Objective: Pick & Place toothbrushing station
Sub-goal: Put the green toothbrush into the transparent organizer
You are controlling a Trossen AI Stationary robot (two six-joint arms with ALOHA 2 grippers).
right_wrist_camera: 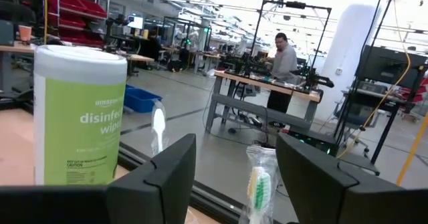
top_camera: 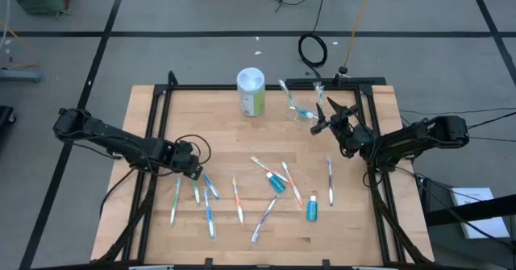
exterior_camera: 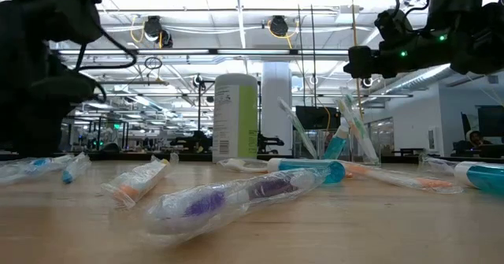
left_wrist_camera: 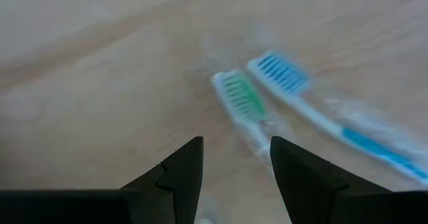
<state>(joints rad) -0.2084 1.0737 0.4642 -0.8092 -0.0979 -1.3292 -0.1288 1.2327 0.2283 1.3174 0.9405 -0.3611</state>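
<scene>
— So what lies nearest on the counter [top_camera: 161, 117]?

— Slim toothbrushes in crinkly clear wrappers, scattered over the pale wood grain. One wrapped purple brush [exterior_camera: 236, 197] lies closest in the low view, an orange one [exterior_camera: 135, 184] just behind it.

— And the left tool [top_camera: 196, 172]?

— Low over the counter's left half, its two dark wedge-shaped fingers spread apart, gripping nothing. A green-bristled brush [left_wrist_camera: 242, 100] and a blue-bristled brush [left_wrist_camera: 314, 107] lie side by side just ahead of it.

— The toothpaste?

— Three small teal tubes, one [top_camera: 276, 182] mid-counter among the brushes, another [top_camera: 312, 210] nearer the front edge, a third in the cup.

— Farther back?

— The clear plastic cup [top_camera: 302, 109] stands near the rear, several brushes leaning in it. The right tool [top_camera: 329, 117] hovers just beside it, fingers wide apart and empty. A cylindrical green-and-white wipes canister [top_camera: 251, 92] stands upright, left of the cup.
</scene>
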